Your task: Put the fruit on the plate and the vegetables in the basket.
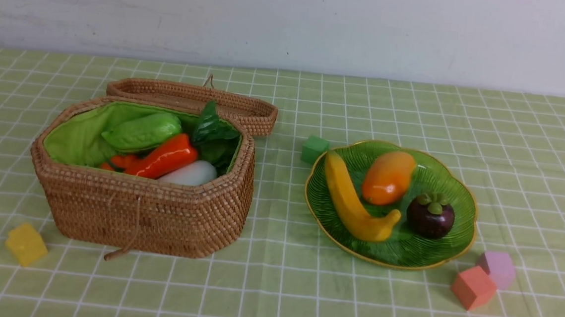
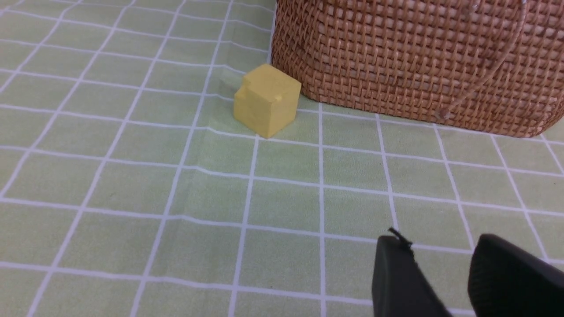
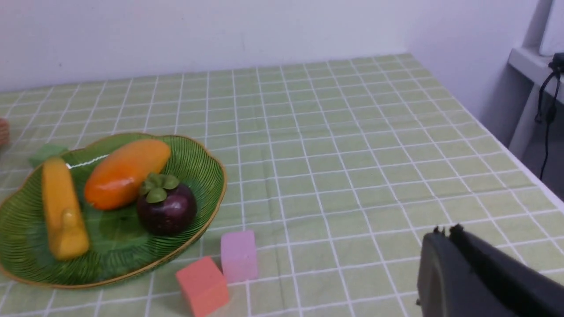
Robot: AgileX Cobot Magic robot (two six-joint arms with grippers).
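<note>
A green-checked tabletop (image 1: pixel 401 306) stretches to a pale wall, and on it your sorting looks finished: the basket (image 1: pixel 149 214) sits on the robot's left with its lid (image 1: pixel 192 97) folded back flat behind it, and inside its green lining lie the ridged gourd (image 1: pixel 141 130), the red-orange carrot-like piece (image 1: pixel 165 158) and the white radish (image 1: pixel 192 173), with a glimpse of orange beneath that may be the pumpkin, though too little shows to be sure. On the robot's right the plate (image 1: pixel 452 190) carries the banana (image 1: pixel 351 203) along its near-left side, the mango (image 1: pixel 388 177) just beside it and the mangosteen (image 1: pixel 430 216) near the right rim. Judge the step in hand as a clean retreat, so keep both arms low and clear and leave the sorted pieces alone. The left end effector (image 2: pixel 440 259) hangs over bare cloth with its jaws a little apart and nothing between them, the basket wall and the yellow cube (image 2: pixel 266 99) ahead of it. The right end effector (image 3: pixel 445 231) has its jaws together, empty, over open cloth. Mind the tabletop's right edge, which drops away near that arm, and the pink cube (image 3: pixel 239 255) and red cube (image 3: pixel 203 286) lying just beside the plate's rim. A green cube (image 1: pixel 314 148) sits by the plate's far-left edge. Between basket and plate runs a free lane.
</note>
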